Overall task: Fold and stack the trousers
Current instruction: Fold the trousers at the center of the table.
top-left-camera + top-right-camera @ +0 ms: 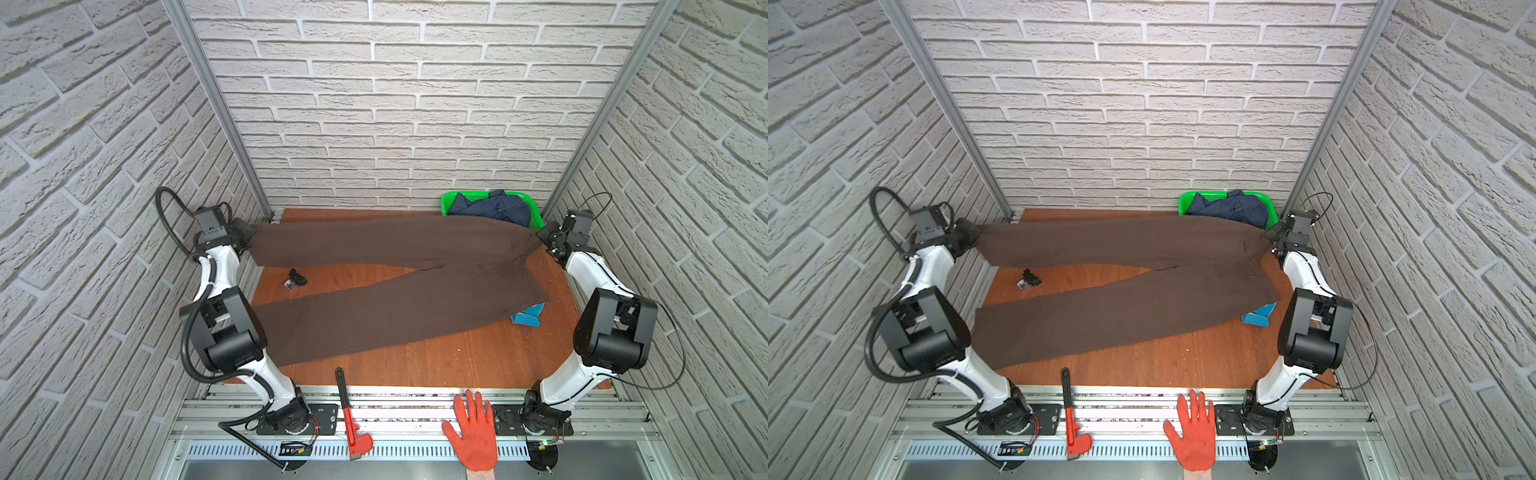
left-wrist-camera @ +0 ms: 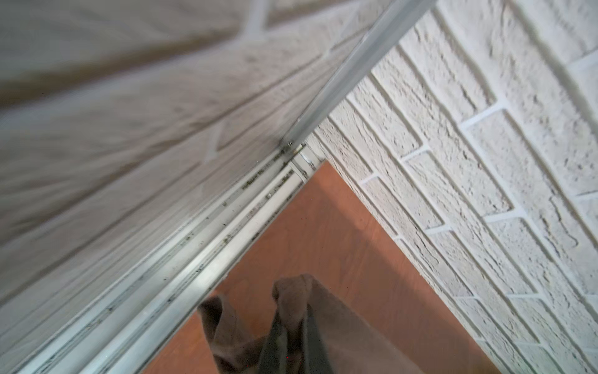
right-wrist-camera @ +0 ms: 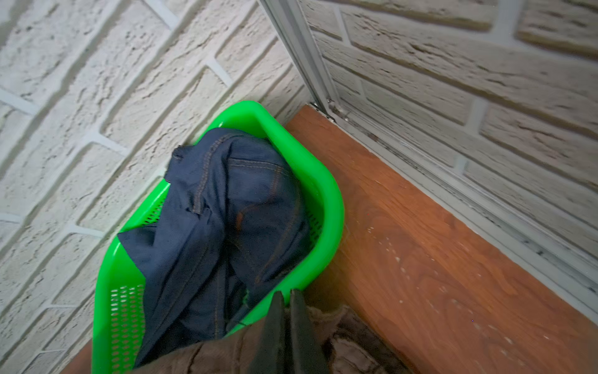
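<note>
The trousers point(image 1: 415, 299) span the table point(image 1: 457, 357), a basket point(image 1: 446, 203) holding jeans point(image 1: 494, 210) behind, a wrench point(image 1: 347, 411) in front.

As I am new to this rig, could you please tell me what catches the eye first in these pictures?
The dark brown trousers dominate, spread across the middle, with the left gripper pinching one leg end and the right gripper the waist. Behind the waist, a green basket in the far corner holds a dark blue denim garment. On the near rail lie an orange-gloved hand and a red pipe wrench.
</note>
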`<action>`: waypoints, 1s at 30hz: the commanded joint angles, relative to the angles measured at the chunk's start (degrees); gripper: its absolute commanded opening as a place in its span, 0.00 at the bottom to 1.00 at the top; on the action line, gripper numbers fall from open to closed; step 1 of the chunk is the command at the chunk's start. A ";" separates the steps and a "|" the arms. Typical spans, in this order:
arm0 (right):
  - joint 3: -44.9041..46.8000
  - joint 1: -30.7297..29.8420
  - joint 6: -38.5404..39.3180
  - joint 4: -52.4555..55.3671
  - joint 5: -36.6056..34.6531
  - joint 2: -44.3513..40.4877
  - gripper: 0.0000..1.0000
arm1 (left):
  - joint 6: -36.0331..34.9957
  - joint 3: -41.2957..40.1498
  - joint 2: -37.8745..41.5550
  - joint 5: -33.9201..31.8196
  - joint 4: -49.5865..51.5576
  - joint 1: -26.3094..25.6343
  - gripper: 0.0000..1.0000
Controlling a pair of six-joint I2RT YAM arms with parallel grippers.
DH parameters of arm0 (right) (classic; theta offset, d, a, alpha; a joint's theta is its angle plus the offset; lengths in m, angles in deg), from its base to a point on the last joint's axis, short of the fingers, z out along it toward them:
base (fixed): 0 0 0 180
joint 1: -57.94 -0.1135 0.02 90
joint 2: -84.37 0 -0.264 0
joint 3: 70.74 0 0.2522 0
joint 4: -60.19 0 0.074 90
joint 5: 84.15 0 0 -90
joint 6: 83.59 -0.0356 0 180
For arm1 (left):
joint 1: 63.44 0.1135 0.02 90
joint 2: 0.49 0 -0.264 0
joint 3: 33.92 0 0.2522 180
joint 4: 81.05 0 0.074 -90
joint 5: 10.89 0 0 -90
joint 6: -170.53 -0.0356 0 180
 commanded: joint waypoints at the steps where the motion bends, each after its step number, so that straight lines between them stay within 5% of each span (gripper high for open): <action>1: 1.85 1.75 2.49 1.14 -1.97 -4.55 0.05 | 3.59 -7.30 5.78 0.40 -10.46 2.94 0.00; 18: 11.03 4.52 7.80 12.69 -6.38 -13.44 0.06 | 5.47 -39.02 35.10 -3.14 -6.73 10.36 0.00; 30: 15.31 4.96 10.25 16.10 -10.78 -15.37 0.06 | 5.19 -46.43 46.87 -7.17 2.30 12.80 0.00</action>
